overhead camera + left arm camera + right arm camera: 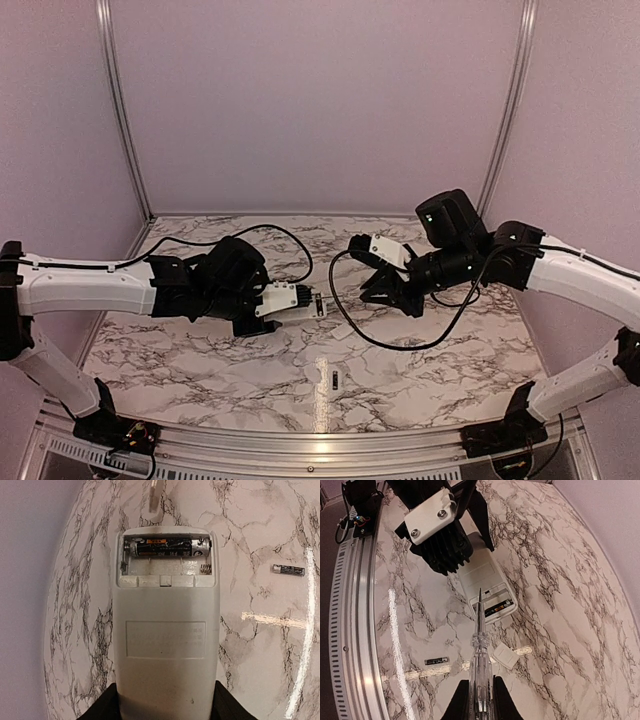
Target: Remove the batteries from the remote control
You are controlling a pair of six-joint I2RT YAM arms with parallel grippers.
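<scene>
Nearest the arm bases, a loose battery (336,379) lies on its side on the marbled worktop (200,370), well apart from both arms. A little farther in, I see a small white cover piece (505,656) lying flat on the worktop, near the open end of the remote control (165,645) but not touching it. My left fingers (105,711) are clamped on the remote control at its plain end, one on each long edge. They hold it back side up, with the battery bay (165,555) at the end that points toward the right arm. In that bay a seated battery (167,546) lies crosswise in the slot closest to the end. The empty slot (165,567) beside it shows only a small spring (205,569) at one side. My right fingers (459,707) are closed tight on a clear rod (481,665), gripping its thick end so the shaft runs straight out toward the remote control. The dark tip of the rod is still a little short of the remote control's open end. It touches neither the battery nor the plastic. Beyond both arms the worktop runs on to the pale back wall (320,100).
</scene>
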